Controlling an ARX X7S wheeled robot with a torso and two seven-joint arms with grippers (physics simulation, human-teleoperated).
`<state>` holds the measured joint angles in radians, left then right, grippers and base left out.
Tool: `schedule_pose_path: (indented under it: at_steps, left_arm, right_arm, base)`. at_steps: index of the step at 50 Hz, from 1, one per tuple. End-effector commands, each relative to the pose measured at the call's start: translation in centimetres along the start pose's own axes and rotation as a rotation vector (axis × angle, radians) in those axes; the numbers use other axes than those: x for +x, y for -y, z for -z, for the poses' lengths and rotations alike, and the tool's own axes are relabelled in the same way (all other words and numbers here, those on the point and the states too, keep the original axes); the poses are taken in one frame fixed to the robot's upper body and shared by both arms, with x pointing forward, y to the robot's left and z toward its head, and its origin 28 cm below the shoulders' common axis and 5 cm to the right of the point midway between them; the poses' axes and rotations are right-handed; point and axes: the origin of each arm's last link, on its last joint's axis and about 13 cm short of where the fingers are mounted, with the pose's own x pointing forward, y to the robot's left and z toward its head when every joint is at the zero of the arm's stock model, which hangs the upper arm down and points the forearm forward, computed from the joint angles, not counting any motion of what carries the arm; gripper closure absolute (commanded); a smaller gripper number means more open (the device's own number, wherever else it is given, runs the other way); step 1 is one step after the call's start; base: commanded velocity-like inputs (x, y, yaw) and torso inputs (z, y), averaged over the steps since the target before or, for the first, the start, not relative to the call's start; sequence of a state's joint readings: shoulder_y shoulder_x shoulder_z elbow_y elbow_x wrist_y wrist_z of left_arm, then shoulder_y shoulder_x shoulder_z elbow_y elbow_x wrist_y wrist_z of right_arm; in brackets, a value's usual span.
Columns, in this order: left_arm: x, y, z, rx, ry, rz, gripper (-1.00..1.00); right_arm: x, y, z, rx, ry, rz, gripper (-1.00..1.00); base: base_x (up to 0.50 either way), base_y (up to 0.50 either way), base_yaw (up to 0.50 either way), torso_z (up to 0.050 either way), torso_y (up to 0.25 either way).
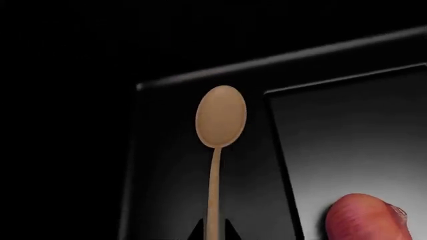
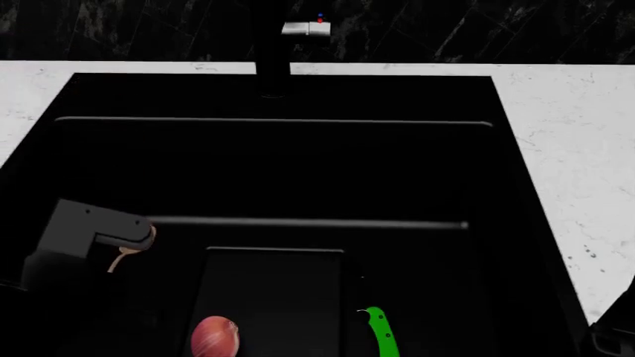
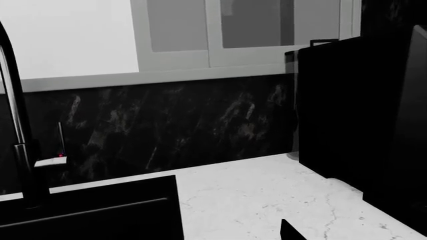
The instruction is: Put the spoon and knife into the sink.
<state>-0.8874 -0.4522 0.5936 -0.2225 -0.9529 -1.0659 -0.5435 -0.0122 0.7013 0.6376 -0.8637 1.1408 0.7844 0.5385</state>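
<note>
Spoon [image 1: 220, 120], the small tan wooden one with the oval bowl, is pinched by its thin handle in your left gripper [image 2: 127, 239], hanging over the left part of the deep rectangular black sink [image 2: 297, 123]. In the left wrist view its bowl points away from the fingers, above the basin's dark inner ledge. Nearest you in the head view: round reddish onion-like ball [image 2: 214, 336] and the green-handled knife [image 2: 380, 332], both low in the basin the ball on a dark rectangular panel [image 2: 273, 290], the knife to the right of it. Knife blade: can't make it out against the black. Right gripper [image 3: 291, 232]: only a dark tip shows; can't tell its state. Farther back, dark faucet [image 2: 273, 52], white marble counter [image 2: 566, 126].
</note>
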Motion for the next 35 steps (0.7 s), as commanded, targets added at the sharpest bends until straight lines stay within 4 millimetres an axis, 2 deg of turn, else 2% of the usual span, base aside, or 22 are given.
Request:
schedule_pose_path:
  at_steps: [1, 8, 16, 20, 23, 27, 33, 35]
  left_arm:
    - [-0.2, -0.1, 0.2, 0.035, 0.007, 0.001, -1.0]
    - [-1.2, -0.6, -0.6, 0.041, 0.053, -0.027, -1.0]
    - [-3.8, -1.7, -2.7, 0.046, 0.188, -0.096, -1.0]
    - [-6.5, -2.4, -4.7, 0.027, 0.302, -0.11, -1.0]
    - [-9.3, -3.1, -6.1, 0.018, 0.404, -0.128, -1.0]
    - [-12.2, -3.8, -7.0, -0.001, 0.507, -0.14, -1.0]
    - [-15.7, -4.4, -6.9, -0.008, 0.645, -0.153, -1.0]
    - [-16.0, -4.5, -6.8, -0.012, 0.655, -0.147, -1.0]
  right_arm:
    - [-0.1, 0.0, 0.0, 0.003, 0.002, 0.002, -1.0]
    - [-0.1, 0.1, 0.2, 0.007, 0.004, 0.0, -1.0]
    - [-0.1, 0.1, 0.2, 0.009, 0.005, -0.002, -1.0]
    - [-0.2, 0.1, 0.1, 0.008, 0.006, 0.0, -1.0]
    - [-0.2, 0.1, 0.1, 0.008, 0.008, 0.0, -1.0]
    - [-0.1, 0.1, 0.1, 0.009, 0.009, -0.004, -1.0]
    - [0.0, 0.0, -0.3, 0.0, 0.012, -0.014, -1.0]
    - [0.0, 0.0, -0.3, 0.001, 0.013, -0.014, -1.0]
  base:
    - [0.0, 0.0, 0.0, 0.0, 0.0]
    - [0.0, 0.0, 0.0, 0.0, 0.0]
    - [0.0, 0.0, 0.0, 0.0, 0.0]
    - [0.0, 0.0, 0.0, 0.0, 0.0]
    - [0.0, 0.0, 0.0, 0.0, 0.0]
    - [0.0, 0.0, 0.0, 0.0, 0.0]
    - [0.0, 0.0, 0.0, 0.0, 0.0]
    - [0.0, 0.0, 0.0, 0.0, 0.0]
